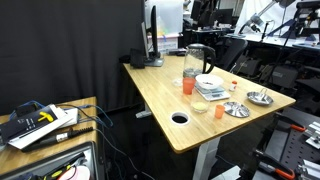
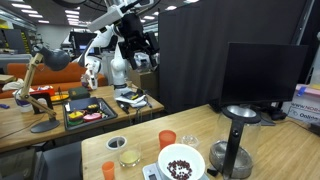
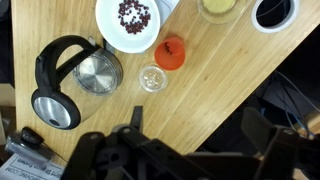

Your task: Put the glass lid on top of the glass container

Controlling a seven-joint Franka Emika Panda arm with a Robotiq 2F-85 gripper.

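Lid [image 1: 235, 108]: shiny round disc with a centre knob, flat on the worktop [image 3: 215, 85] near its edge. A similar disc [image 1: 260, 97] lies just beside it; both are too small to tell which is glass, and they show only in an exterior view. Jar [image 3: 151, 78]: small, clear, open top, between kettle [image 3: 75, 80] and orange cup [image 3: 171, 52]. Pincer [image 3: 192, 120]: dark, cut off at the frame bottom, body lost in shadow. Fingers wide apart, holding nothing. It hangs above the worktop with the jar just ahead of one finger, lid well apart.
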